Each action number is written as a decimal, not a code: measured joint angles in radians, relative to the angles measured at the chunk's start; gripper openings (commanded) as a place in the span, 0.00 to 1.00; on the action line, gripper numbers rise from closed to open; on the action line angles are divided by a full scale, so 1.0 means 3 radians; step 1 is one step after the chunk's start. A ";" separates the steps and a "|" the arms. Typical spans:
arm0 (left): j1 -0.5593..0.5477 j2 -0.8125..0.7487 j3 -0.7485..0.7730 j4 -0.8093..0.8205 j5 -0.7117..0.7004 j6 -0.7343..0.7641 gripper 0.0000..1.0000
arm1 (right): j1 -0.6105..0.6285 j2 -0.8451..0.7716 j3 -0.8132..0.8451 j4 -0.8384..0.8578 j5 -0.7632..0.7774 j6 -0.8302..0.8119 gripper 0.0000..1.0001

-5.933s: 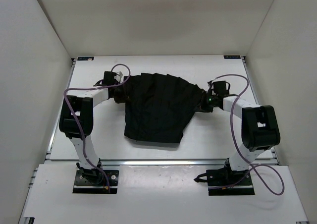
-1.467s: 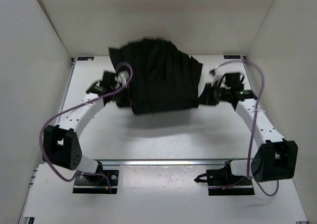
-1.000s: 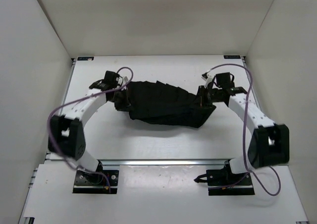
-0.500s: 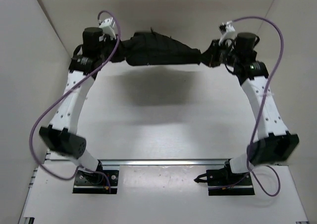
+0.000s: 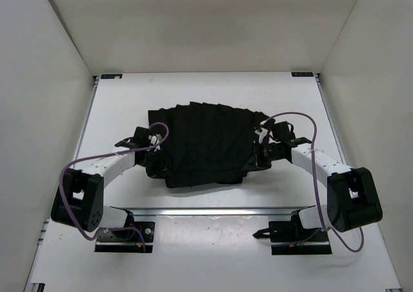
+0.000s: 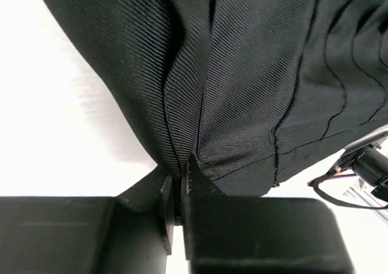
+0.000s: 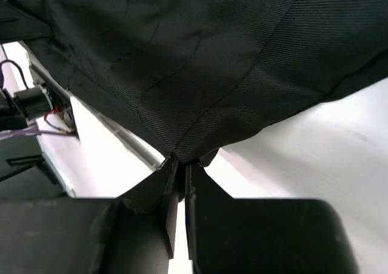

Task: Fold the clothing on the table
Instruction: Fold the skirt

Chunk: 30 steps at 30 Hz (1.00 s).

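Top view: the clothing [image 5: 203, 146], a black wrinkled garment, lies on the white desk [image 5: 193, 92] beyond the silver rail [image 5: 213, 211]. Its near hem is close to the rail and its far edge well away from it. The long axis runs parallel to the rail, from one arm to the other. The creases cross that axis, running from the far edge towards the rail. The far edge is arched and wider than the hem nearest the rail. Which end is the collar cannot be told.

The left arm [image 5: 106, 166] reaches away from the rail to the garment's left edge, and the right arm [image 5: 316, 163] reaches to its right edge. A purple cable [image 5: 293, 117] loops above the right arm.

Left wrist view: the left jaws are nearly closed, leaving only a thin slit in which a gathered fold of the clothing [image 6: 242, 74] is pinched. The fabric fans out from that point.

Right wrist view: the right jaws are pressed together on a corner of the clothing [image 7: 182, 62], with white desk [image 7: 315, 147] showing beside it.
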State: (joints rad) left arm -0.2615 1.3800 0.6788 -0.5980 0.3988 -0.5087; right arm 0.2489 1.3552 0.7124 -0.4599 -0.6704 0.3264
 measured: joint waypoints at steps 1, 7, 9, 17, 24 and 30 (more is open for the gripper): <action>0.0004 -0.0050 -0.0013 0.0003 -0.0014 -0.0018 0.29 | 0.0024 0.0000 0.0006 0.0047 0.0010 0.0028 0.00; 0.0081 -0.0328 -0.0198 0.0161 -0.0276 -0.0104 0.86 | 0.0111 0.0095 0.0142 0.0206 0.0156 0.0070 0.00; 0.0072 -0.0476 -0.0371 0.0161 -0.0357 -0.0191 0.93 | 0.0140 0.0148 0.0179 0.0215 0.0196 0.0067 0.00; -0.0169 -0.1138 -0.0904 0.0598 -0.0483 -0.0708 0.86 | 0.0153 0.0172 0.0186 0.0163 0.0205 0.0033 0.00; -0.0470 -0.1124 -0.1222 0.1432 -0.0539 -0.1162 0.62 | 0.0196 0.0172 0.0188 0.0113 0.0197 -0.0003 0.00; -0.0467 -0.1194 -0.1485 0.1680 -0.0614 -0.1371 0.00 | 0.0183 0.0170 0.0188 0.0120 0.0142 -0.0005 0.00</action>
State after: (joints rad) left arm -0.4015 1.0218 0.2333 -0.0940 0.2146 -0.9199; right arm 0.3038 1.4063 0.7689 -0.4240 -0.6277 0.3248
